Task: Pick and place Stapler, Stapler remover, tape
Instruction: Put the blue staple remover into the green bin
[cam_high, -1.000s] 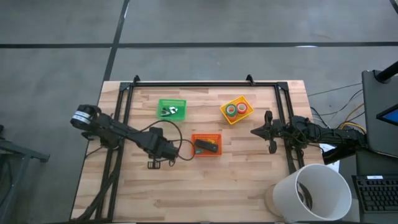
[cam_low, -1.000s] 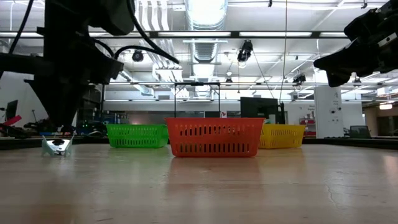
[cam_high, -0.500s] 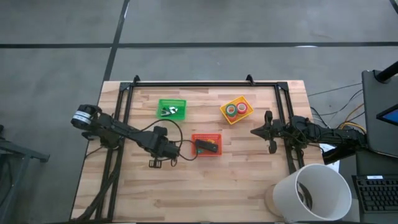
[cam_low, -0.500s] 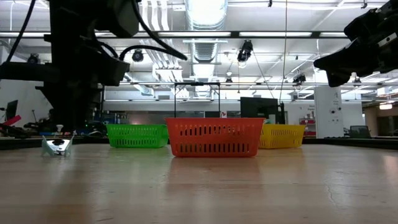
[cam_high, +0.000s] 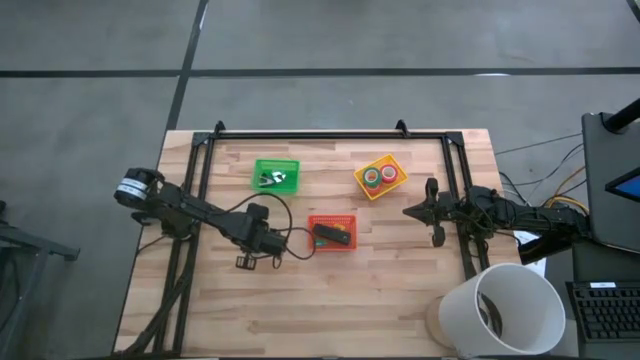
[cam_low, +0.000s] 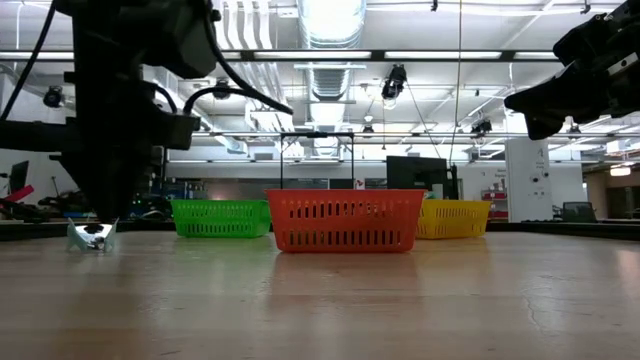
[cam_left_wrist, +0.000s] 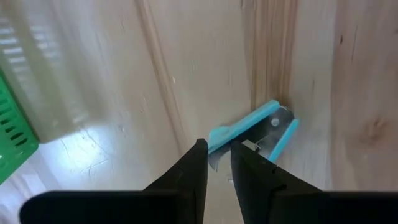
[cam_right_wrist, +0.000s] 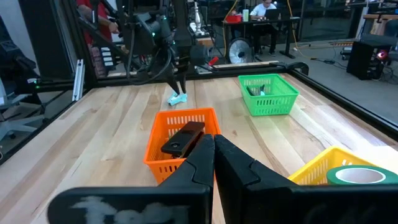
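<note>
Jaws hover above the staple remover (cam_left_wrist: 252, 134), lying flat.

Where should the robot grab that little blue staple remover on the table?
Probably across the staple remover's two blue handles near the joined end, coming straight down, since it lies flat on the wood table. The left gripper hangs right above that end, fingers nearly closed.

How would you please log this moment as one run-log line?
left end effector: closing on blue staple remover on table | right end effector: shut, idle | stapler: in orange basket
</note>
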